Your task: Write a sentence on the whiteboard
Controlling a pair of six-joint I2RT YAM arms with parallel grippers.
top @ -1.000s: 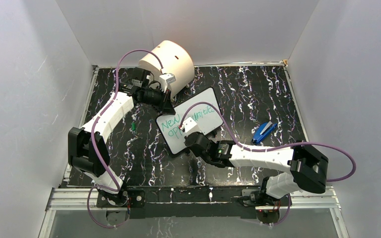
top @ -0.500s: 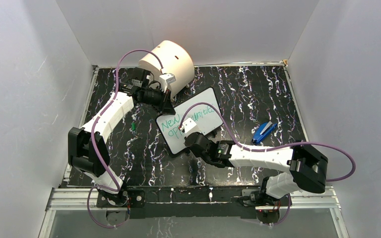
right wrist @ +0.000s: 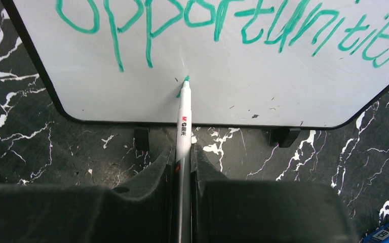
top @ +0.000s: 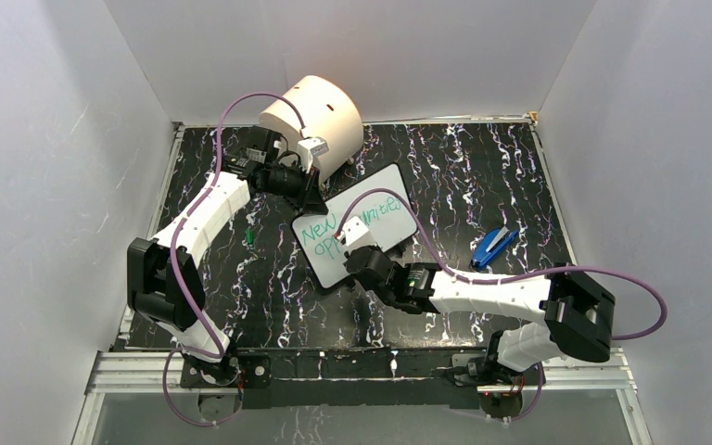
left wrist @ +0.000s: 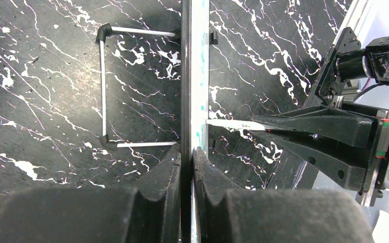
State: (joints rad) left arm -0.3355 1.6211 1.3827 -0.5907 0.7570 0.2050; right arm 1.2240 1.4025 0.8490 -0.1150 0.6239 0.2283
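The whiteboard (top: 336,266) stands tilted on the black marbled table. Green lettering (top: 319,230) on it reads "New opportunities"; the right wrist view shows "opportunities" (right wrist: 233,20). My left gripper (top: 315,200) is shut on the board's upper left edge, which the left wrist view shows edge-on (left wrist: 200,76) between my fingers (left wrist: 186,158). My right gripper (top: 356,250) is shut on a white marker (right wrist: 184,119). The marker's green tip touches the board (right wrist: 283,86) just below the lettering. The marker also shows in the left wrist view (left wrist: 233,123).
A big cream cylinder (top: 315,109) stands behind the left gripper. A blue object (top: 493,247) lies right of the board. A small green cap (top: 251,239) lies left of it. The board's wire stand (left wrist: 103,86) rests on the table behind it.
My right arm has shifted very slightly with the marker. The board and my left arm have not moved.
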